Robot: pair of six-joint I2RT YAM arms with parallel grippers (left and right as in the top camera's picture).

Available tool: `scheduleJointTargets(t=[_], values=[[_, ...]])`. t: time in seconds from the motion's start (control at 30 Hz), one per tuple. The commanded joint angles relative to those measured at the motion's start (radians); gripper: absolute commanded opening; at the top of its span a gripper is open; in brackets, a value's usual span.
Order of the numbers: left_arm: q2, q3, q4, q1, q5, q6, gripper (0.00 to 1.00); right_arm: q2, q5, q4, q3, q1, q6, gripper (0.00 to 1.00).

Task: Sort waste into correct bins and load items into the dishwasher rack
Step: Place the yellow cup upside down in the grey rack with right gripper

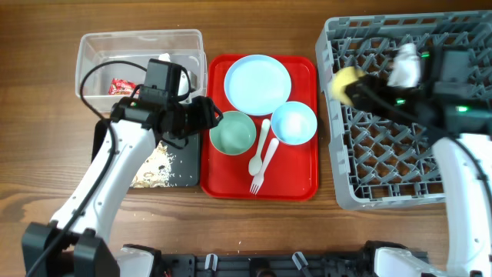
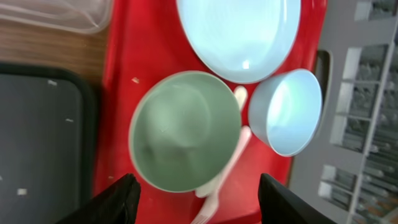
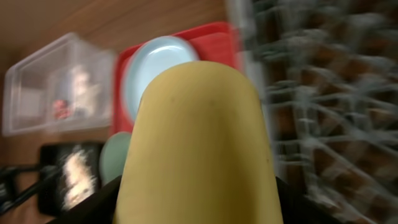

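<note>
gripping the small yellow cup (image 1: 344, 78) in the right tool (image 1: 355, 85), above the far-left part of the grey dishwasher rack (image 1: 392, 161), probably for setting among the pegs. hovering with the left tool (image 2: 199, 202) spread wide over the pale green bowl (image 2: 183, 130) on the red serving tray (image 1: 296, 181), seemingly lined up for its rim. close against that bowl's right side: white spoon (image 1: 260, 150) and fork (image 1: 265, 169), likely to get nudged. beyond: light blue plate (image 1: 257, 83), light blue bowl (image 1: 294, 121). at left: red wrapper (image 1: 121, 86) in the clear tub (image 1: 88, 54), crumbly food scraps (image 1: 154, 169) in the black tray (image 1: 184, 173).

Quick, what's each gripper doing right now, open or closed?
Left gripper: open, empty, by the pale green bowl.
Right gripper: closed on the small yellow cup.
</note>
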Motion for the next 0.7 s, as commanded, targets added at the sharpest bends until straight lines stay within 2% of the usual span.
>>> scheduleJointTargets(t=[0.0,0.33,0.5,0.67], values=[[-0.046,0.004,-0.001,0.003,-0.086,0.027,0.62,-0.011,0.236,-0.074,0.064,-0.113,-0.012,0.04],[-0.049,0.004,-0.001,0.003,-0.086,0.027,0.62,0.146,0.373,-0.209,0.201,-0.523,0.018,0.04],[-0.049,0.004,-0.001,0.002,-0.086,0.028,0.63,0.243,0.425,-0.204,0.207,-0.622,0.069,0.04],[-0.049,0.004,-0.002,0.002,-0.086,0.028,0.63,0.341,0.423,-0.17,0.207,-0.653,0.096,0.04]])
